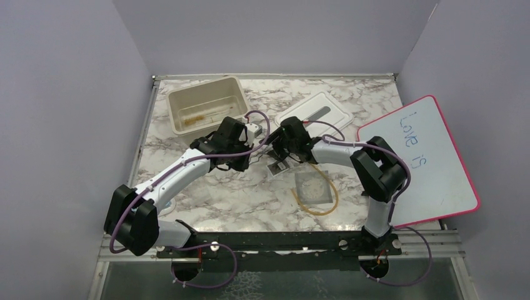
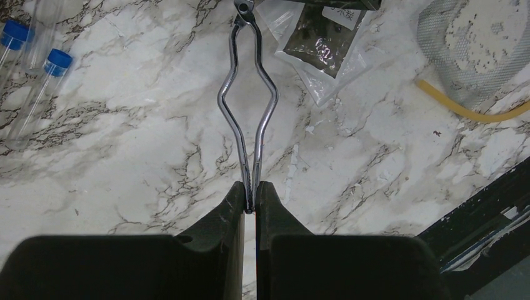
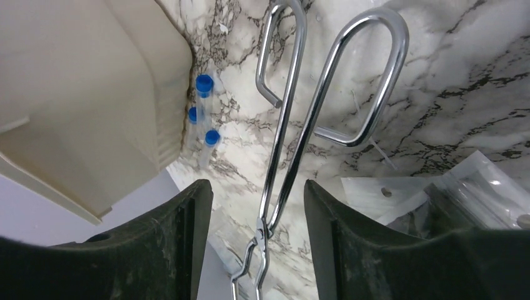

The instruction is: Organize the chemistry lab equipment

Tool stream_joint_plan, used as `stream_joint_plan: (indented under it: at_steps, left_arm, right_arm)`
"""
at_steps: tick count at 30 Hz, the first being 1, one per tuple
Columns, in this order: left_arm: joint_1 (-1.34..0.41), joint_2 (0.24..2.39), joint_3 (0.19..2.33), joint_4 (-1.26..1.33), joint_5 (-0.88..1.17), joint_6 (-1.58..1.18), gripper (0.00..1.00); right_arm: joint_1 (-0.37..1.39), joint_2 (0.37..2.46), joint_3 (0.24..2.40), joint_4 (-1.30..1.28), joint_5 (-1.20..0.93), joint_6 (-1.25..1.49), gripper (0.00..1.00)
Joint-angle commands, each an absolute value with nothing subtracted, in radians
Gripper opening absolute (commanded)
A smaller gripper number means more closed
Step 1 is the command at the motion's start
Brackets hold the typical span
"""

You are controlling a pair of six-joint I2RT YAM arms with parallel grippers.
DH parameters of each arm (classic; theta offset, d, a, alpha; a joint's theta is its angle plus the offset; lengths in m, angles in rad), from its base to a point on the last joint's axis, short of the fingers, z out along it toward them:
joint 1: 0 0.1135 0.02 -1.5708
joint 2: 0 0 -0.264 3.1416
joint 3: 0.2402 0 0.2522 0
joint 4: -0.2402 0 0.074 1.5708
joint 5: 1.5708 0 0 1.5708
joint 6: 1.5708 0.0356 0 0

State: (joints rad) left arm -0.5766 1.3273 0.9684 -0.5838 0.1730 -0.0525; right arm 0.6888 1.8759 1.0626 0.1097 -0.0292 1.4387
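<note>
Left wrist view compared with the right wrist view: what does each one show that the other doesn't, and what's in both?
Only the left wrist view: the wire gauze, the amber tubing beside it, and the left pincer shut on the slim end of the metal tongs. Only the right wrist view: the beige bin, the tongs' looped handles, and the right pincer open, straddling the tongs near their pivot. Both: the tongs, blue-capped tubes, the packet and the marble table.

Marble table (image 1: 237,195): bin (image 1: 212,97), lid (image 1: 334,117), whiteboard (image 1: 431,181), gauze (image 1: 312,187), tubing (image 2: 456,107), packet (image 2: 322,50)
</note>
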Motion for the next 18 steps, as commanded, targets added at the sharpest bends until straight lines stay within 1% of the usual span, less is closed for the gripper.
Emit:
stream_joint_plan:
  at_steps: [1,3,5,7,13,15,16,18]
  left_arm:
    - [-0.580,1.293,0.980,-0.549,0.207,-0.067,0.00]
    - [-0.580,1.288,0.979,-0.550,0.216,-0.070,0.00]
    - [-0.580,1.279,0.975,-0.549,0.219,-0.068,0.00]
    - [-0.579,1.262,0.968,-0.549,0.212,-0.069,0.00]
    - [-0.578,1.217,0.961,-0.543,0.209,-0.073,0.00]
    - [-0.578,1.205,0.967,-0.542,0.192,-0.081,0.00]
    - [-0.578,1.198,0.972,-0.542,0.187,-0.086,0.04]
    - [-0.578,1.179,0.983,-0.534,0.199,-0.086,0.22]
  right_arm:
    - [0.701,1.907,1.112,0.052,0.069,1.503,0.55]
    - [0.702,1.908,1.108,0.073,0.072,1.513,0.44]
    - [0.705,1.884,1.046,0.176,0.068,1.510,0.29]
    - [0.709,1.853,0.989,0.307,0.074,1.508,0.20]
    - [0.710,1.789,0.967,0.402,0.072,1.456,0.01]
    - [0.710,1.762,0.953,0.443,0.077,1.426,0.01]
    - [0.710,1.743,0.944,0.465,0.084,1.405,0.00]
    - [0.710,1.701,0.928,0.485,0.105,1.365,0.01]
